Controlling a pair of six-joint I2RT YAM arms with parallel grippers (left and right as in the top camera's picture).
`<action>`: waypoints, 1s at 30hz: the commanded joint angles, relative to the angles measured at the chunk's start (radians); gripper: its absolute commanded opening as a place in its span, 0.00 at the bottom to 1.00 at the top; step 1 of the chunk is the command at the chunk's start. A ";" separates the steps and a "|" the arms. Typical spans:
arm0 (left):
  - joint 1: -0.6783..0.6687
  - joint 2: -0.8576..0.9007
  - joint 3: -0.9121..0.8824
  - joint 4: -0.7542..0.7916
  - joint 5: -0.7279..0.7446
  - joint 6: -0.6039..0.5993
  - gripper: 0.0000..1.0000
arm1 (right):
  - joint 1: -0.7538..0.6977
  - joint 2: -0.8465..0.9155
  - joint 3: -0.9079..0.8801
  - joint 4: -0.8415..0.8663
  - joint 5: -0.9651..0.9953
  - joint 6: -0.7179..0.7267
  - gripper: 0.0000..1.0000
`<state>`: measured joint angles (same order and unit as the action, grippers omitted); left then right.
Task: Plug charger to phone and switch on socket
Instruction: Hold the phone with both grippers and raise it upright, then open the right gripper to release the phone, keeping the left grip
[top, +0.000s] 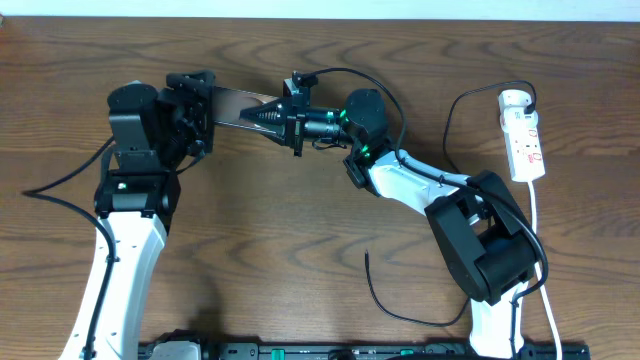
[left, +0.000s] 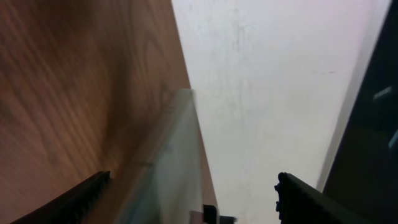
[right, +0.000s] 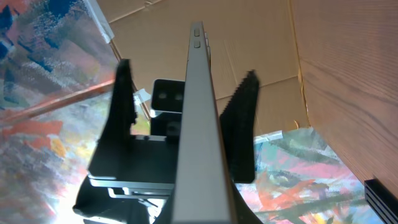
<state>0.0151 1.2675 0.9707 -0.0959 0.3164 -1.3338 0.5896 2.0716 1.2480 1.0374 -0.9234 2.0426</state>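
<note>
right gripper pinching phone edge-on, left gripper spread around its far end, charger adapter in socket

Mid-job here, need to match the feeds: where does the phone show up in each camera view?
Overhead: phone sits upper centre, between the left claw and the right claw.
Left wrist: phone is the pale glossy slab at lower centre.
Right wrist: phone runs edge-on down the middle.
Shared landmark: the left claw's dark fingers stand either side of the phone in both wrist views.
</note>
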 joint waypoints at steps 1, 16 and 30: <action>0.002 0.005 -0.019 0.008 0.016 0.021 0.81 | 0.004 -0.003 0.008 0.015 0.017 0.009 0.02; 0.002 0.005 -0.040 0.013 0.031 0.021 0.75 | -0.001 -0.003 0.008 0.019 0.015 0.009 0.01; 0.059 0.004 -0.103 0.144 0.141 0.021 0.75 | -0.013 -0.003 0.008 0.018 0.002 0.009 0.01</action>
<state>0.0708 1.2682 0.8726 0.0425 0.4221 -1.3300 0.5827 2.0716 1.2480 1.0386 -0.9268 2.0426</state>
